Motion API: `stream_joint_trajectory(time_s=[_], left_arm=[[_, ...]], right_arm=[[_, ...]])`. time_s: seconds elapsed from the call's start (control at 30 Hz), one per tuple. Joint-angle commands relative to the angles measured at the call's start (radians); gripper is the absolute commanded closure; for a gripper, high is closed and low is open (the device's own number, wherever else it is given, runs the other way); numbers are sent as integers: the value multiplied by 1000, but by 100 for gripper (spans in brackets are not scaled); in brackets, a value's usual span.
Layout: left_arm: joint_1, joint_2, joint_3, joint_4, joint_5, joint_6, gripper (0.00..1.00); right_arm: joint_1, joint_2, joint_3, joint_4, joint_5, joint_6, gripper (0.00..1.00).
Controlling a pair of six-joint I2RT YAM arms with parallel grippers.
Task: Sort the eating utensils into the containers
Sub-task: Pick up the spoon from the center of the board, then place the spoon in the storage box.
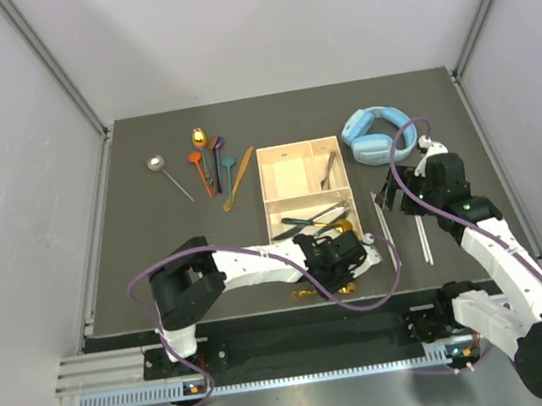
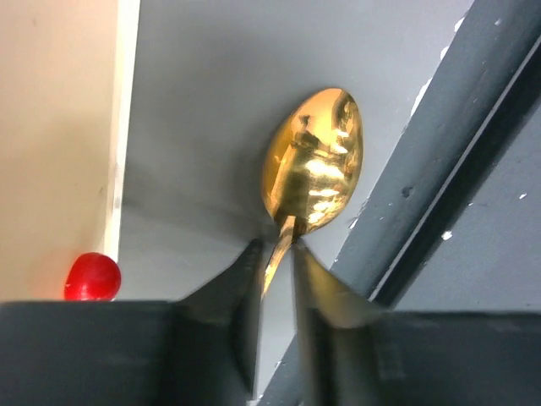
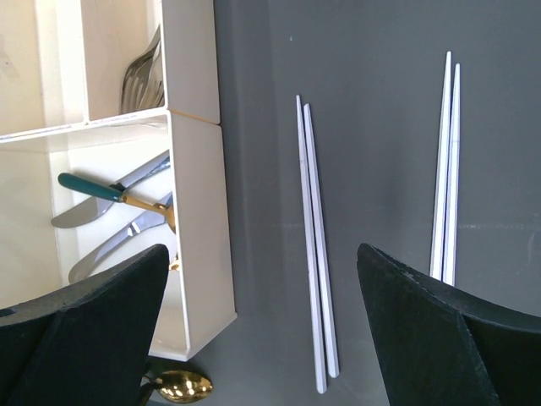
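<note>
My left gripper (image 1: 347, 269) (image 2: 276, 249) is shut on the neck of a shiny gold spoon (image 2: 314, 161), close to the near right corner of the cream tray (image 1: 265, 200); the spoon's bowl also shows in the right wrist view (image 3: 184, 386). The tray's red dot (image 2: 93, 277) is just left of the fingers. My right gripper (image 1: 391, 196) (image 3: 262, 254) is open and empty above a pair of pale chopsticks (image 3: 314, 245). A second pair (image 3: 446, 169) lies to the right. The tray (image 3: 199, 211) holds knives, a teal-handled utensil (image 3: 89, 188) and a fork (image 3: 139, 80).
Light-blue headphones (image 1: 378, 134) lie right of the tray at the back. Left of the tray lie a silver spoon (image 1: 168, 173), a gold spoon (image 1: 199, 136), orange (image 1: 198, 166), purple (image 1: 216, 158) and teal (image 1: 228, 169) spoons and a wooden knife (image 1: 238, 178). The table's near edge is close to the left gripper.
</note>
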Motion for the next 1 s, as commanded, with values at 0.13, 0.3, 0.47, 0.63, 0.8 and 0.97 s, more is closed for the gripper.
stream_joint_trajectory(time_s=[0.13,0.3,0.47,0.63,0.8,0.97], left_arm=[[3,13,-5,39,1,3,99],[5,-21,-8,27,6,-9,100],[9,-145,-5,-8,32,-29,100],[18,-271,50,-87,58,-31,100],[34,-435,131,-136,-48,-23,100],[48,-486,165,-119,-313,93,100]], right_arm=[[-13,-26,-4,33,-8,-3,8],[-14,-26,-5,36,-5,1,8],[-14,-25,-7,37,6,5,8],[-14,-22,-10,40,14,6,8],[-14,-20,-10,40,14,9,8],[-16,-12,-13,51,9,17,8]])
